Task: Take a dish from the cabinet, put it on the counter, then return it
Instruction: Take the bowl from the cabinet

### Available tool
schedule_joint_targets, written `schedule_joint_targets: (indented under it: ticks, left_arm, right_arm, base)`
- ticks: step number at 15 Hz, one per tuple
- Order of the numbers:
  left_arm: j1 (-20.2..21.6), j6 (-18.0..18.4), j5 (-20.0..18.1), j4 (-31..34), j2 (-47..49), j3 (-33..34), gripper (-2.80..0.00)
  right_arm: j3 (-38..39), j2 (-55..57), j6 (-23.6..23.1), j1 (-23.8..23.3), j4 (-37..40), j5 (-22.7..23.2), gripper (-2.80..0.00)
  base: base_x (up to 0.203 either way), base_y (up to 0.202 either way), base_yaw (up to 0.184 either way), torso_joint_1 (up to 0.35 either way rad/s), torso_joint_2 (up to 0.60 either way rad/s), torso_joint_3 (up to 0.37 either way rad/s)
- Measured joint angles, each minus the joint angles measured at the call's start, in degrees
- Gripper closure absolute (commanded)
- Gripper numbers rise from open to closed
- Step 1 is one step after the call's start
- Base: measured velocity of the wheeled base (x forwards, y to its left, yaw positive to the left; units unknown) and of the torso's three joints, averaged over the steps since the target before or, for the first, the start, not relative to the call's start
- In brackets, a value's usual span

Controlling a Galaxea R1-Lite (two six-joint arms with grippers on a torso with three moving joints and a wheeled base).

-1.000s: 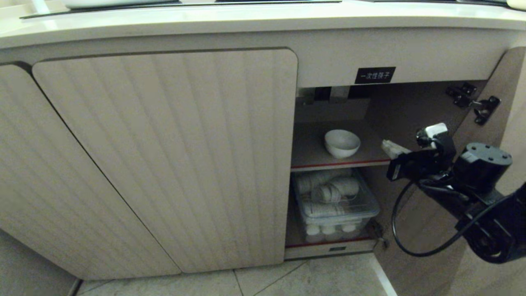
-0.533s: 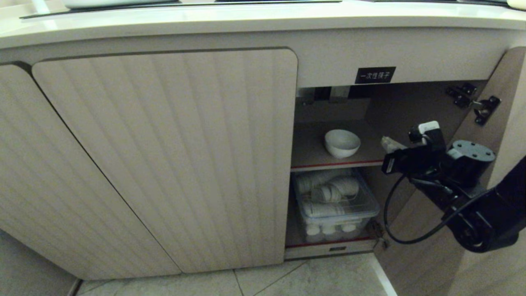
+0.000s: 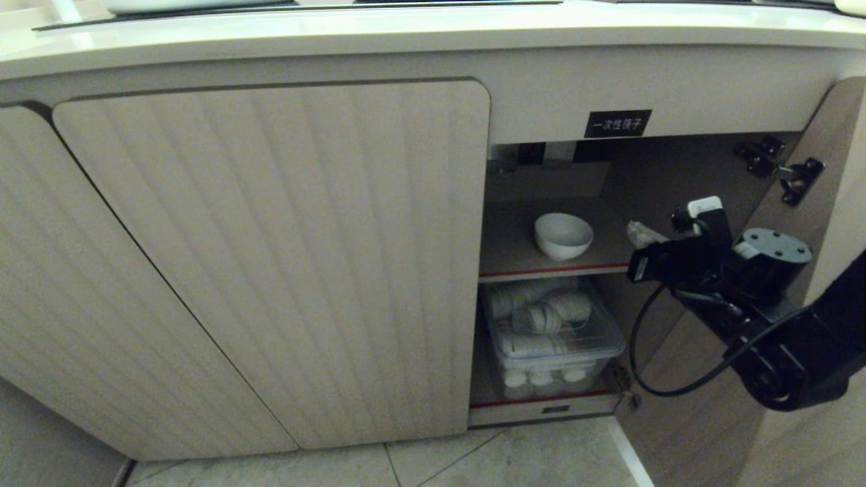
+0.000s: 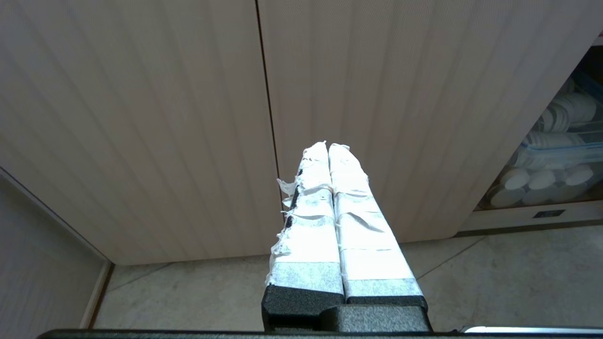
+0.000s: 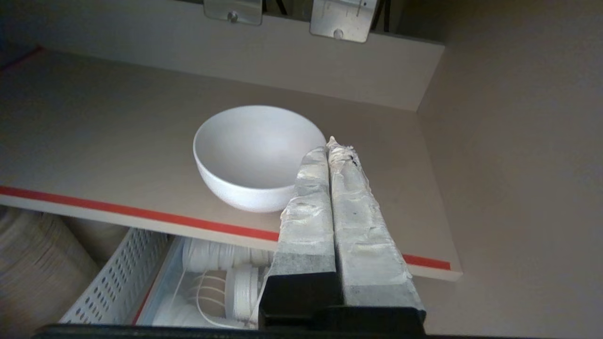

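We see the dish upright, mouth up, on the upper shelf of the cabinet, near its red front edge, bare shelf all round. Our right gripper hangs just right of it, fingers pressed together, holding nothing. A plastic bin of cups sits below. Our left gripper, likewise closed, faces the ribbed doors.

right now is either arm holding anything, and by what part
Nothing is held. The right gripper has its jaws shut and empty, just short of the white bowl, which sits free on the upper shelf. The left gripper is shut on nothing too.
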Motion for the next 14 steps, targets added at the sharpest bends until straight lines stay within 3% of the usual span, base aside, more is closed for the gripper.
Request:
schedule_joint_targets:
  ticks: [1,3,7,14]
  left_arm:
    - [0.00,0.00,0.00,0.00,0.00,0.00,0.00]
    - [0.00,0.00,-0.02,0.00,0.00,0.00,0.00]
    - [0.00,0.00,0.00,0.00,0.00,0.00,0.00]
    - [0.00,0.00,0.00,0.00,0.00,0.02,0.00]
  right_arm:
    - [-0.20,0.03,-0.01,0.00,0.02,0.05,-2.80]
    - [-0.61,0.09,0.04,0.00,0.05,-0.49,-2.80]
    - [-2.05,0.66,0.16,0.90,0.59,-7.06,-2.80]
    - [-3.70,0.89,2.02,1.74,0.80,-7.68,-2.80]
  base:
    - [0.000,0.000,0.000,0.000,0.00,0.000]
    - [0.000,0.000,0.000,0.000,0.00,0.000]
    - [0.000,0.000,0.000,0.000,0.00,0.000]
    - [0.000,0.000,0.000,0.000,0.00,0.000]
